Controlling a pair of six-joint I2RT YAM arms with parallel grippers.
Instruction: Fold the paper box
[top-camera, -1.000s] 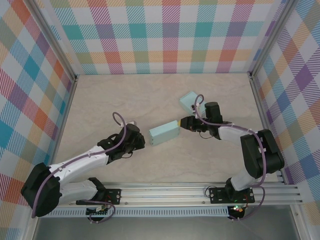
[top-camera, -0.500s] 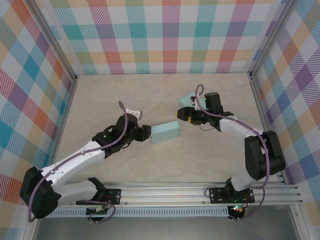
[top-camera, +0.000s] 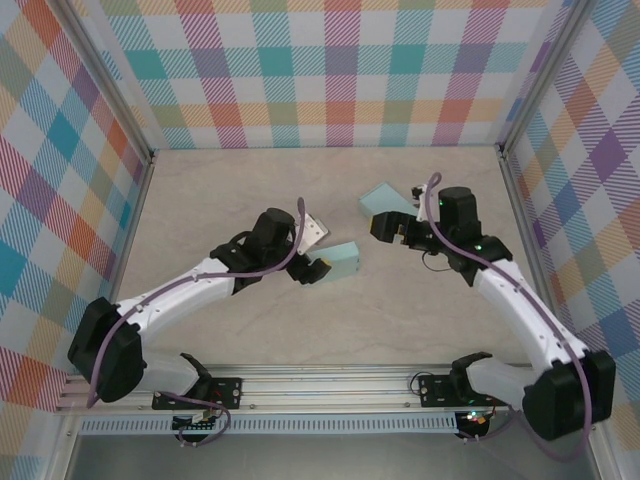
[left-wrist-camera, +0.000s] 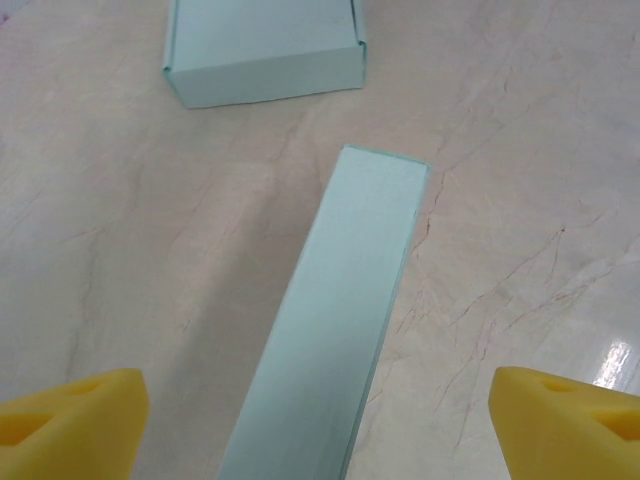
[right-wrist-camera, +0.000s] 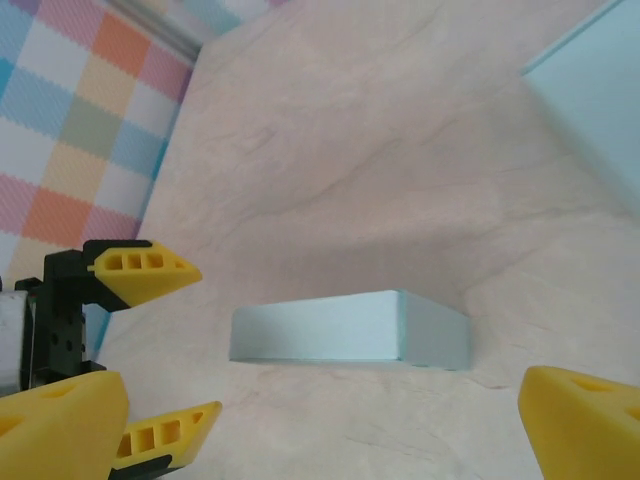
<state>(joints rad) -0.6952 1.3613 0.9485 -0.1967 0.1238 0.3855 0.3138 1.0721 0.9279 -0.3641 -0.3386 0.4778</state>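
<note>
Left hand (top-camera: 312, 268) stands wide open at one end of the slim pale-green paper box (top-camera: 342, 260) lying mid-bench (top-camera: 220, 190), its yellow fingertips (left-wrist-camera: 72, 420) spread either side of the card and gripping nothing. The right hand (top-camera: 384, 228), equally agape and empty, hovers near the box's other end, just beside a second pale-green box (top-camera: 384, 199). The step looks best done by squaring the left fingers on the long sides and closing gently, since thin card will probably buckle or skid on the smooth top
</note>
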